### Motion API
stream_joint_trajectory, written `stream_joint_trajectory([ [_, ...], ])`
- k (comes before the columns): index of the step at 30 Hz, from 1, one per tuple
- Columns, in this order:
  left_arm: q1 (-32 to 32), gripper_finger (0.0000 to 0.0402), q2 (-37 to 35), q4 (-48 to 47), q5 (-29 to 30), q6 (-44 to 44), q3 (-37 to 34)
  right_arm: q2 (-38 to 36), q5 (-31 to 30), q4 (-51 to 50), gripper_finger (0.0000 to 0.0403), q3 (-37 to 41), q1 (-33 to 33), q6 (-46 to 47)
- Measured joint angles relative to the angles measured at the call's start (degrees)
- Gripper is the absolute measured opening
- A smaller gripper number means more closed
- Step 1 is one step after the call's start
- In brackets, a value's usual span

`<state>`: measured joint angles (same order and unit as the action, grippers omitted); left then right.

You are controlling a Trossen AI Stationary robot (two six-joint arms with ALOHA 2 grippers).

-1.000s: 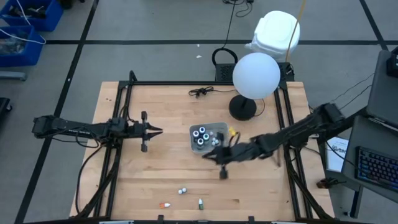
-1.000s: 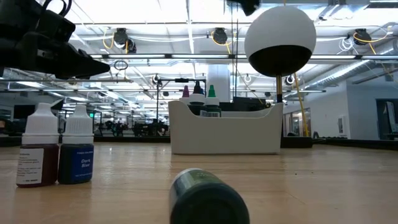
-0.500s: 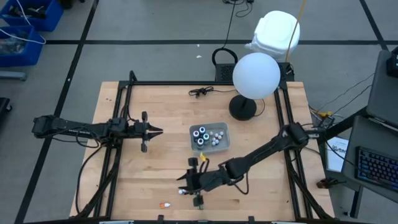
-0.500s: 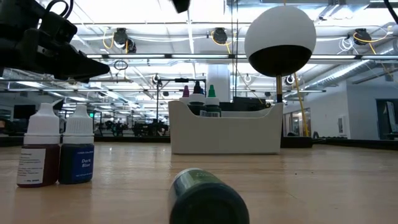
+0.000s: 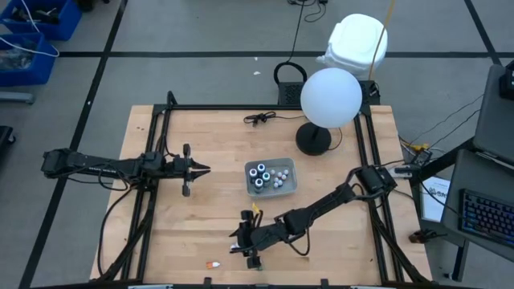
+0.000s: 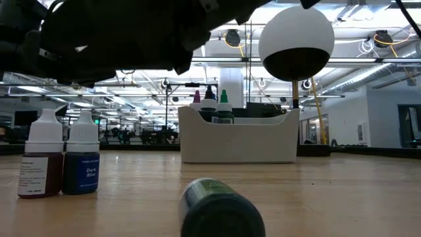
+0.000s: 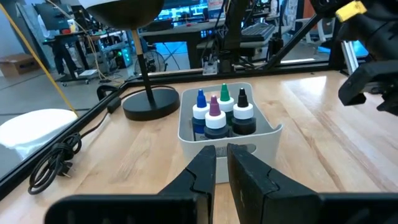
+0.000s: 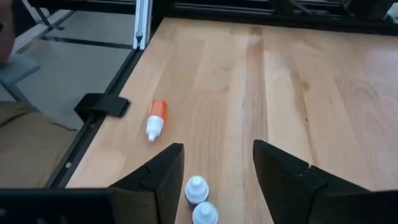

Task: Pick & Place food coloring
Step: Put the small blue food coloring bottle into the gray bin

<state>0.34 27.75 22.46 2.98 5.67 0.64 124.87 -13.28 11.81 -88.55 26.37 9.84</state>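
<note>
right claw [image 8: 214,171]: jaws apart, hovering over two upright bottles [image 8: 200,199]
left claw [image 7: 222,163]: nearly together, facing the tray [image 7: 264,134]
risk: you could topple both bottles descending off-centre

bottles [image 7: 221,115] in tray [image 7: 261,134], lamp [image 5: 330,99] behind

A second ago the right gripper [image 5: 238,243] hung beside the grey tray [image 5: 290,181]; it has since swung down to the table's near edge. Its jaws, shut then, now stand apart. Two upright white-capped bottles [image 8: 200,199] now sit between its fingers [image 8: 163,176], with an orange bottle [image 8: 156,118] lying on its side just beyond the fingertips. In the low view its dark bulk now fills the upper left.
</note>
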Motion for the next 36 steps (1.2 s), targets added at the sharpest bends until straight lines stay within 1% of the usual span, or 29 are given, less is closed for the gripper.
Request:
stream_joint_trajectory([
  [11,0.00,0.0049,0.00,0.13,-0.02,0.02,0.00,0.01,-0.11,-4.52,0.0176,0.02,0.74,0.16],
  [19,0.00,0.0049,0.00,0.11,-0.13,-0.39,0.00,2.56,-0.03,-3.59,0.0175,0.07,1.09,-0.03],
  [31,0.00,0.0049,0.00,0.11,-0.17,-0.39,0.00,2.88,-0.16,-2.38,0.0169,0.07,1.42,0.64],
  [36,0.00,0.0049,0.00,0.13,-0.15,-0.39,0.00,5.37,-1.45,2.41,0.0169,0.04,1.49,0.80],
])
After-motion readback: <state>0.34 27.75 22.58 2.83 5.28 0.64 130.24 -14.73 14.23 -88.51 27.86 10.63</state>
